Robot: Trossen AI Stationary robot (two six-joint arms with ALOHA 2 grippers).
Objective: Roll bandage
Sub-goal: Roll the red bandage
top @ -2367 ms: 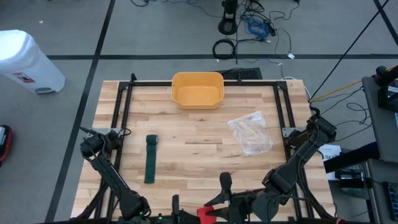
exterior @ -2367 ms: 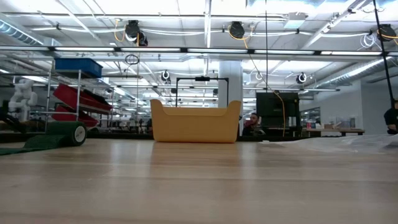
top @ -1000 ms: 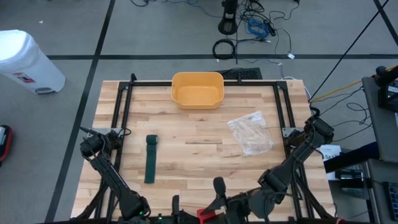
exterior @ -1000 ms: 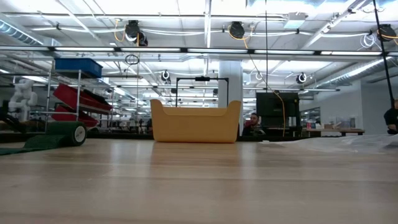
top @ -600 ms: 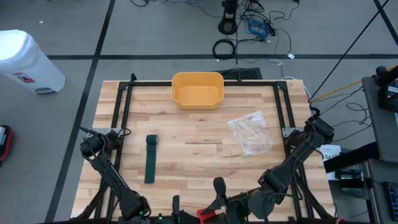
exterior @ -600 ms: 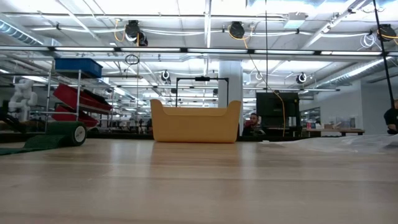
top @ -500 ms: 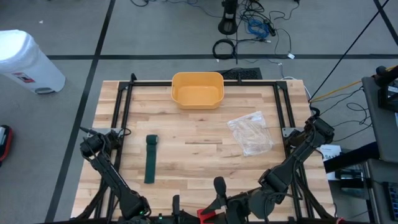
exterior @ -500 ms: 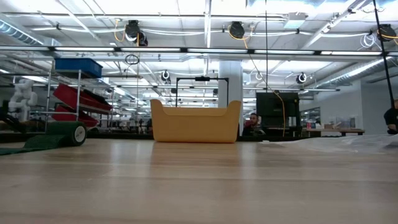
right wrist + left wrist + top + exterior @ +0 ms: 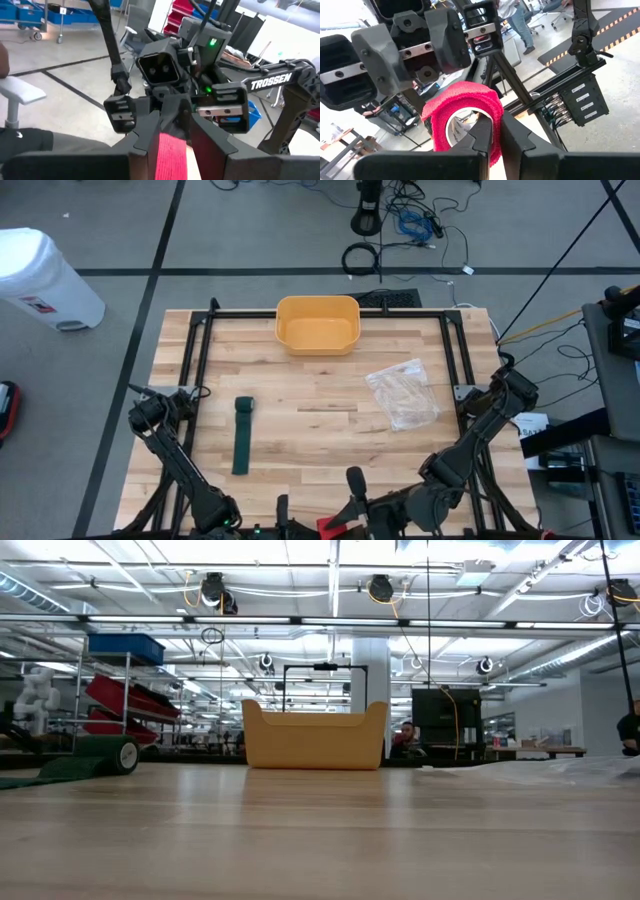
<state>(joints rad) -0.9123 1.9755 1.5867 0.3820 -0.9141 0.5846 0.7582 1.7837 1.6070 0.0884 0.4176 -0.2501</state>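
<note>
Barely shifted, both tools stay at the bench's near edge, pinching the red fabric bandage roll (image 9: 462,122); rolling continues

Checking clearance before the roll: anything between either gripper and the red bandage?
Nothing visible does. The left gripper is shut on the red bandage roll, and the right gripper pinches it from the opposite side, at the near edge of the table.
</note>
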